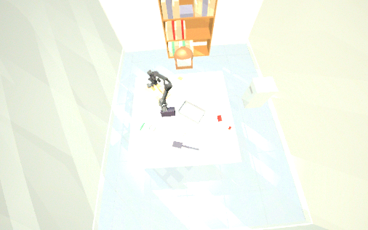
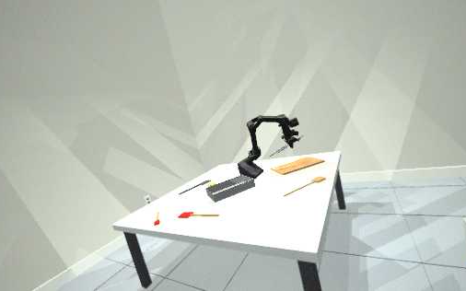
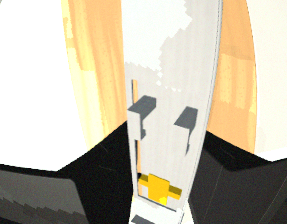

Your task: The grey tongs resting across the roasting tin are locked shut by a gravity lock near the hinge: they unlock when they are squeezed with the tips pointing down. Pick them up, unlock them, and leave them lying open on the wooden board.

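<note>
The grey tongs [image 2: 280,150] [image 3: 166,105] are held in the air above the wooden board [image 2: 297,166] [image 3: 94,75], tilted with the longer part slanting down to the left in the exterior view. My gripper [image 2: 292,143] [image 3: 155,125] is shut on the tongs; a black finger lies on either side of them in the wrist view. A yellow cross-shaped piece [image 3: 158,188] and two dark tabs show on the tongs. Whether the lock is released and how far the arms are spread cannot be told. The roasting tin [image 1: 196,105] [image 2: 216,195] stands beside the arm's base without the tongs.
A red-headed tool [image 1: 219,118] [image 2: 186,215] and a smaller red one [image 1: 230,127] [image 2: 157,222] lie beyond the tin. A wooden spatula [image 2: 319,179] lies near the board. A grey spatula [image 1: 177,145] lies on the other side of the tin. A yellow item [image 2: 211,184] is beside the tin.
</note>
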Robot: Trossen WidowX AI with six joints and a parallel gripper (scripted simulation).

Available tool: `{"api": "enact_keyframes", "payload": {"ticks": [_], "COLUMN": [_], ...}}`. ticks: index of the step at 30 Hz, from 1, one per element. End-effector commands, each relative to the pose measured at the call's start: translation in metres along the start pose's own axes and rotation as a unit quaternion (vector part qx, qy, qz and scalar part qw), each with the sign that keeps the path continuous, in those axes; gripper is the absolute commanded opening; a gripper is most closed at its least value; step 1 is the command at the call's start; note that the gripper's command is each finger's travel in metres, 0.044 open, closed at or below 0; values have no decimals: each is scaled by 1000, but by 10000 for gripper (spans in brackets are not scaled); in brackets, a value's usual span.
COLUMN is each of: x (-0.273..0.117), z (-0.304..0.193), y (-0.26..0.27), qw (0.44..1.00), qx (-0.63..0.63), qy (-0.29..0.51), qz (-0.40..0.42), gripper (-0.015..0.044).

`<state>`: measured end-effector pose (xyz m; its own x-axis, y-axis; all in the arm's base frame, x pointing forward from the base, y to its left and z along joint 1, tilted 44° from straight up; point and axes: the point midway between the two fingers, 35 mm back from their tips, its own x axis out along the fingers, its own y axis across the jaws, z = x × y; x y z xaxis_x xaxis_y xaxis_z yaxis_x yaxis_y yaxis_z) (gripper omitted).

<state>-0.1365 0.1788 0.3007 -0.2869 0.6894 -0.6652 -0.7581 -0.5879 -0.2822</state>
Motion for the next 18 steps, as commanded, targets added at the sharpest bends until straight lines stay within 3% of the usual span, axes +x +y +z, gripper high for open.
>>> {"api": "enact_keyframes", "payload": {"ticks": [1, 9, 18], "x": [-3, -5, -5], "z": [4, 9, 9], "y": [-1, 1, 1], "qw": [999, 993, 993], "qx": [-16, -66, -71], "qy": [23, 74, 77], "qz": [-18, -58, -62], "gripper": [-150, -150, -150]}}
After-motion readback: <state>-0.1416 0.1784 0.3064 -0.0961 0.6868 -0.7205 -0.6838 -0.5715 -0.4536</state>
